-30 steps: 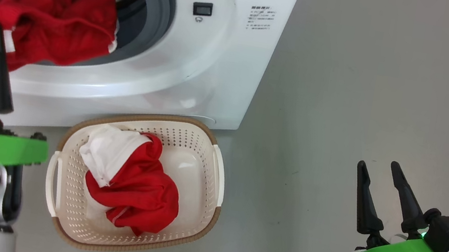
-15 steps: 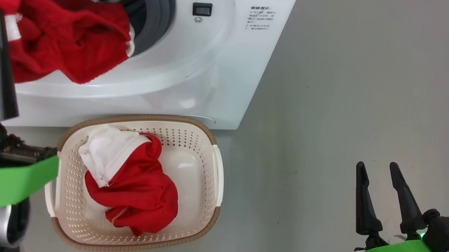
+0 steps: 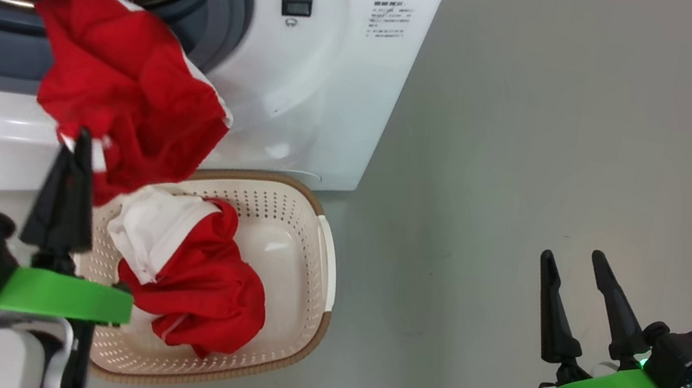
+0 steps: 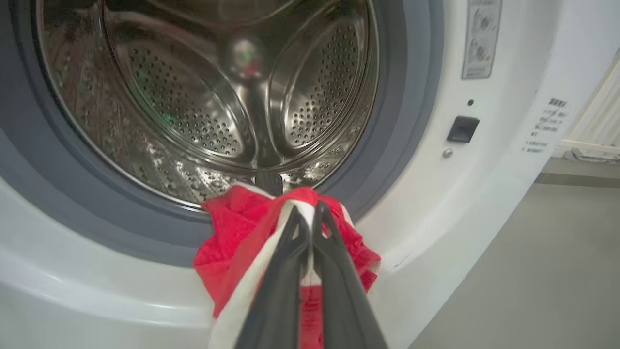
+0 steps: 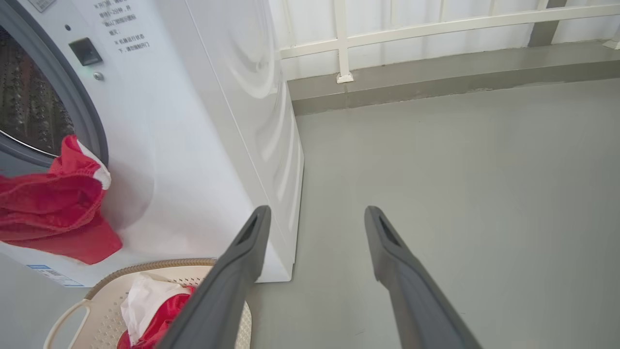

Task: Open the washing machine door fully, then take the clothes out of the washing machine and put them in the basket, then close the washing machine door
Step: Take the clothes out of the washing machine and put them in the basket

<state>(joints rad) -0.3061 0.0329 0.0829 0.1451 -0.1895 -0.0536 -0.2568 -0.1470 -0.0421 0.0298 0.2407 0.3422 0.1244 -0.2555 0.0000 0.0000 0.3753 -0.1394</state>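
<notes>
My left gripper (image 3: 82,140) is shut on a red garment with white trim (image 3: 121,82), which trails from the drum mouth of the washing machine (image 3: 309,77) down over its white front, just above the basket's rear left rim. The left wrist view has the same clothes (image 4: 232,242) pinched between my fingers (image 4: 310,213) before the steel drum (image 4: 218,97). The cream basket (image 3: 319,273) on the floor holds another red and white garment (image 3: 200,282). My right gripper (image 3: 575,258) hangs open over bare floor, far right. The washing machine door is out of view.
Grey floor (image 3: 573,119) spreads to the right of the machine. In the right wrist view a white railing (image 5: 411,29) and a low kerb (image 5: 436,82) run along the far side behind the machine (image 5: 218,121). The basket (image 5: 97,310) stands right against the machine's base.
My left gripper has drawn the red garment out of the drum, down and to the right towards the basket. The camera shifted slightly. The right arm stayed where it was.
</notes>
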